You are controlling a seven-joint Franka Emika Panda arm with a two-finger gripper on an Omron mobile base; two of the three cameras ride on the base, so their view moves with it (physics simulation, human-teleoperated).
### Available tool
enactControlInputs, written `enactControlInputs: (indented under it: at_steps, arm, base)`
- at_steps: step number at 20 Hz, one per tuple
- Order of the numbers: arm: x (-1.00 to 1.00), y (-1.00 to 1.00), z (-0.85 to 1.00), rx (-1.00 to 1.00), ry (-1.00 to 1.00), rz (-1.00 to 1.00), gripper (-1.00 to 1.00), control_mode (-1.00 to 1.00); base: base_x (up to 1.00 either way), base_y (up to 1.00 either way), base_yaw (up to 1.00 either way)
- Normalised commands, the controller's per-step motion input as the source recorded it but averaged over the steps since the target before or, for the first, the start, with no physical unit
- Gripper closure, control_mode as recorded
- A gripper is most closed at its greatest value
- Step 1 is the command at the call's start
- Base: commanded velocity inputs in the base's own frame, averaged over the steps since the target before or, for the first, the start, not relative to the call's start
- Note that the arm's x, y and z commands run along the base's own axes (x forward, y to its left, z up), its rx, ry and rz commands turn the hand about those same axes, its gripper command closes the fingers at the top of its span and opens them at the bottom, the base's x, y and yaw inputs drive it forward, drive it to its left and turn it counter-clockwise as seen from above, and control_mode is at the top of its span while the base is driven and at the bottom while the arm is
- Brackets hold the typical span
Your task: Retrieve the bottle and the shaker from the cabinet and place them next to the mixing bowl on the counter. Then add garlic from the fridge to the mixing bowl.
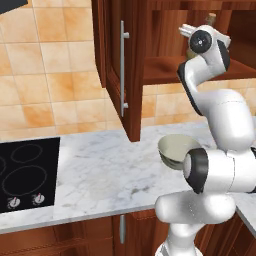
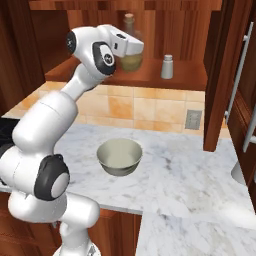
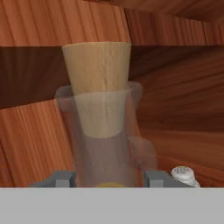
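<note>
The bottle (image 2: 131,61), olive-yellow with a thin neck and a cork stopper, stands upright on the shelf inside the open cabinet (image 2: 150,80). My gripper (image 2: 134,50) reaches in from the left and is shut on it. In the hand view the bottle (image 3: 103,118) rises between my fingertips (image 3: 64,178), and the gripper (image 3: 109,180) clasps its lower neck. In the left base view the stopper of the bottle (image 1: 212,19) pokes out above my wrist and part of its body shows below the gripper. The shaker (image 2: 167,66) stands on the same shelf to the bottle's right, and the shaker (image 3: 183,175) is close by my right finger. The mixing bowl (image 2: 119,156) sits on the counter (image 2: 185,175) below.
The cabinet's open left door (image 1: 112,60) with its silver bar handle (image 1: 123,65) juts out over the counter (image 1: 110,170). A black cooktop (image 1: 25,175) lies at the left. The other open door (image 2: 225,75) hangs at the right, with a wall outlet (image 2: 192,119) beside it.
</note>
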Motion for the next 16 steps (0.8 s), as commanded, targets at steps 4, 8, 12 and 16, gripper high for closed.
enactControlInputs:
  at_steps: [4, 8, 12, 16]
  arm:
    - [-0.98, 0.08, 0.32, 0.0, 0.04, 0.01, 1.0, -1.0]
    - [-0.96, 0.23, 0.52, 0.0, 0.07, 0.05, 1.0, -1.0]
    - [-0.85, 0.14, 0.17, 0.03, 0.21, 0.06, 1.0, -1.0]
    - [-0.73, 0.22, -0.06, 0.01, 0.17, 0.1, 1.0, -1.0]
  base:
    - [0.0, 0.0, 0.0]
    - [0.0, 0.0, 0.0]
    - [0.0, 0.0, 0.0]
    - [0.0, 0.0, 0.0]
